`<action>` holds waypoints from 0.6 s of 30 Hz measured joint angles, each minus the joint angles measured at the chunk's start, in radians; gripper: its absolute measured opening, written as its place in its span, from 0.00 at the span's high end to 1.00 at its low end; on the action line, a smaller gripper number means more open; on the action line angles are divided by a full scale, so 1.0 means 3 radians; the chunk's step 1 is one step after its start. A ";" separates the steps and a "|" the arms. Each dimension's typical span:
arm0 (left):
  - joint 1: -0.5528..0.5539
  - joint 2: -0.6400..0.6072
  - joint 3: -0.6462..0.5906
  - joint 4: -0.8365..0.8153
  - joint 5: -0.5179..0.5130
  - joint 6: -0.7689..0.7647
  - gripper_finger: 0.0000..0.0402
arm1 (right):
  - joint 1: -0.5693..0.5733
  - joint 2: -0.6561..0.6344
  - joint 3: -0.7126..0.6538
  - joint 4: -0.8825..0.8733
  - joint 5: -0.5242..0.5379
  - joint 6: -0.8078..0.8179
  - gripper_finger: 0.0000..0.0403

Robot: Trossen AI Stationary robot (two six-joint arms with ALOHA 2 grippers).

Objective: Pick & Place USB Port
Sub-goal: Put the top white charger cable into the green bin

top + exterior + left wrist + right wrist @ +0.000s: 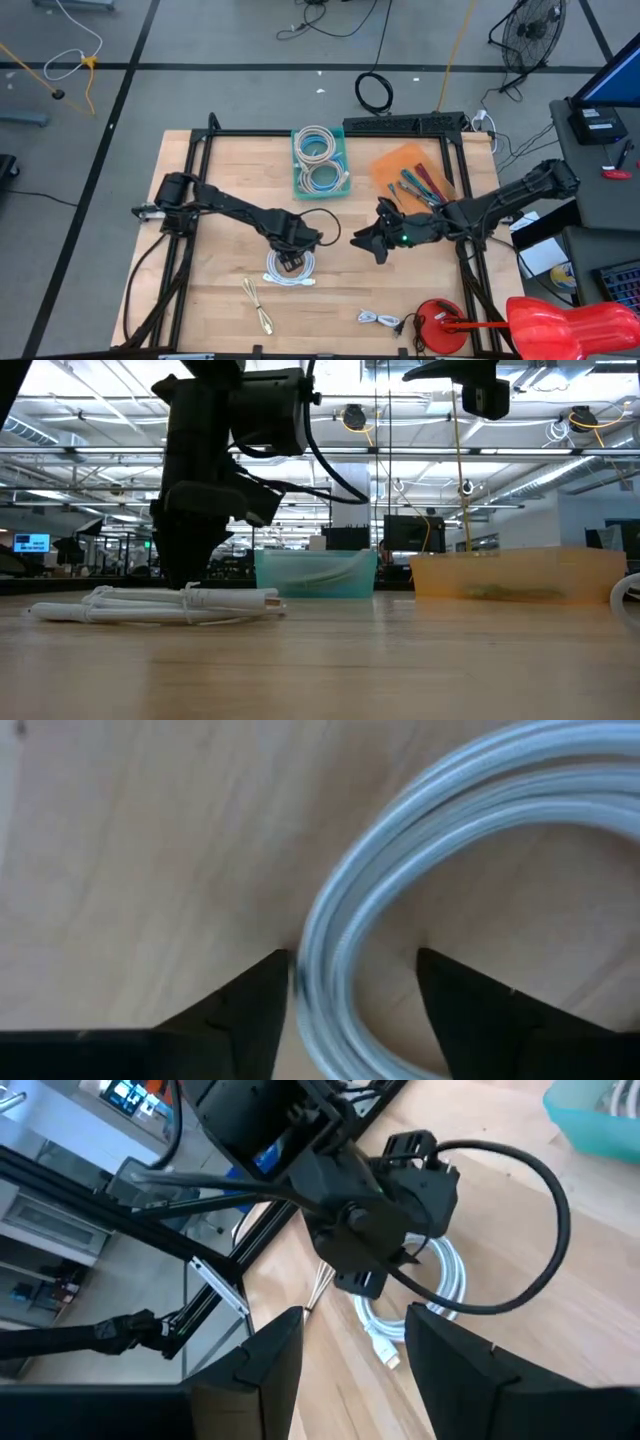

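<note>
The left hand [291, 262], fingers apart, straddles the coiled white USB cable [289, 270] near the tabletop's [220, 310] middle; the right hand [362, 240] hovers nearby, fingers apart.

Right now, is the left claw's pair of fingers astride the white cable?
Yes: the left wrist view shows the open left claw with the white cable running between its fingers.

Left gripper [291, 262] is down over the coiled white cable [290, 268], just below the teal bin [320, 160], which holds two more white coils. Right gripper [368, 240] hovers right of that coil. Orange tray [400, 165] sits right of the bin.
</note>
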 joint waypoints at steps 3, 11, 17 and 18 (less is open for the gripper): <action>-0.0023 -0.0012 -0.0054 0.0039 0.0042 -0.0055 0.52 | 0.0026 0.0000 -0.0001 0.0000 0.0069 0.0000 0.58; -0.0071 -0.0009 -0.0067 0.0052 0.0047 -0.0059 0.74 | 0.0029 0.0000 -0.0001 0.0000 0.0077 -0.0004 0.58; -0.0073 -0.0107 -0.0096 -0.0169 -0.0059 -0.0095 0.91 | 0.0027 0.0000 -0.0001 -0.0001 0.0077 -0.0003 0.58; -0.0063 -0.0156 -0.0104 -0.0196 -0.0072 -0.0101 0.91 | 0.0027 0.0000 -0.0001 0.0001 0.0078 -0.0003 0.58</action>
